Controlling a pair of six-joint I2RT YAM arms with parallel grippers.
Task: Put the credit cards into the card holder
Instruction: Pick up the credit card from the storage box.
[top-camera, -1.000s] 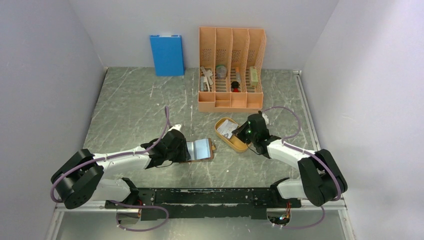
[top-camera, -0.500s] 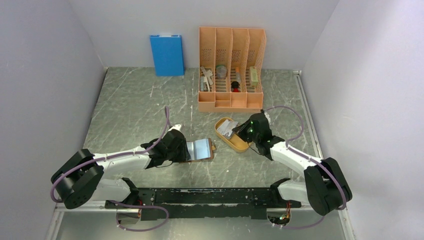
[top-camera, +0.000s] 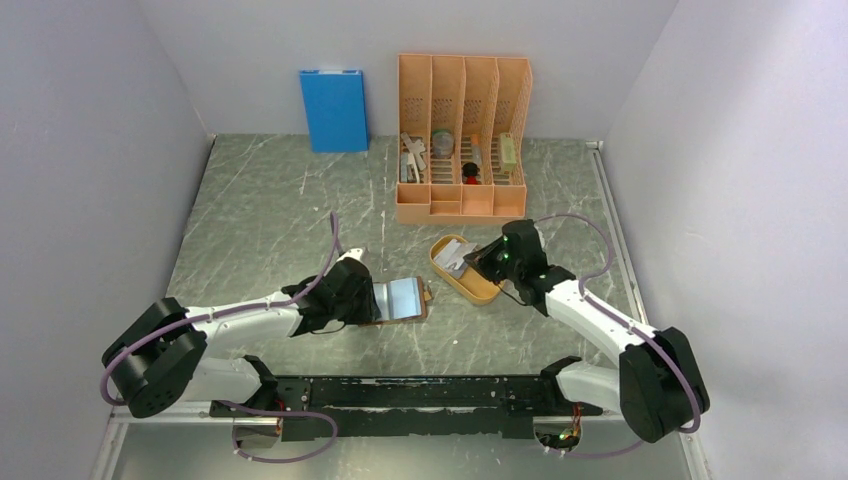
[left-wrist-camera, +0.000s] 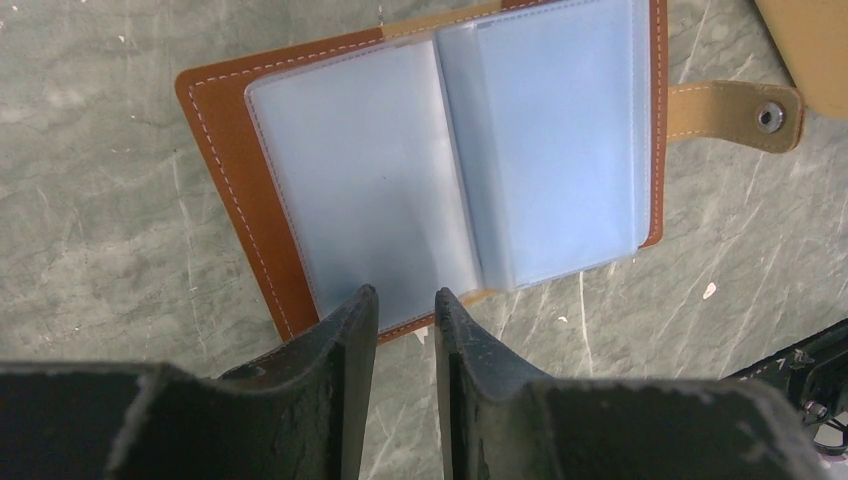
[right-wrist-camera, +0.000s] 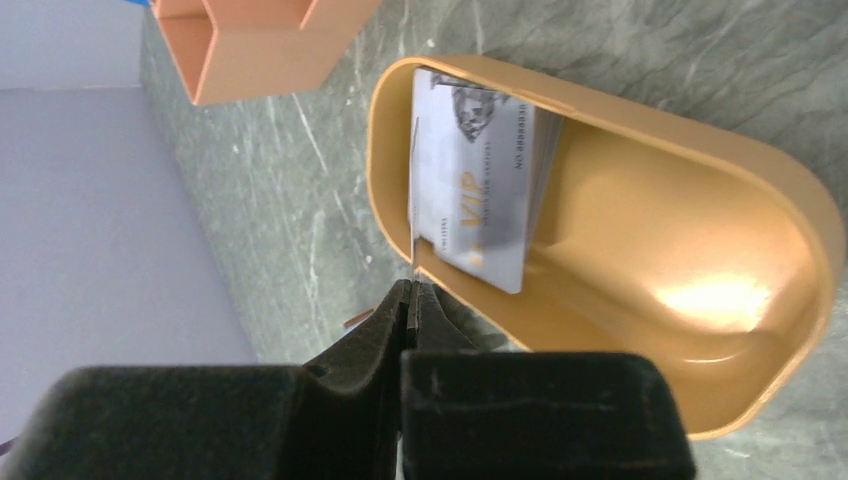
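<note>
The brown card holder (left-wrist-camera: 230, 190) lies open on the table, its bluish clear sleeves (left-wrist-camera: 540, 150) facing up; it also shows in the top view (top-camera: 403, 298). My left gripper (left-wrist-camera: 404, 300) is narrowly open, with its fingertips over the holder's near edge and nothing between them. My right gripper (right-wrist-camera: 412, 292) is shut on a thin credit card (right-wrist-camera: 412, 200), seen edge-on and standing over the orange oval tray (right-wrist-camera: 690, 290). More silvery credit cards (right-wrist-camera: 485, 170), one marked VIP, lie in the tray's left end. In the top view the right gripper (top-camera: 484, 262) is at the tray's right side.
The tall orange desk organizer (top-camera: 462, 135) with small items stands behind the tray. A blue box (top-camera: 333, 108) leans on the back wall. The holder's snap tab (left-wrist-camera: 735, 112) points toward the tray. Walls close in the left, right and back.
My right wrist has shifted back and up a little at the tray, still pinching the card. My left arm and the card holder have not moved.
</note>
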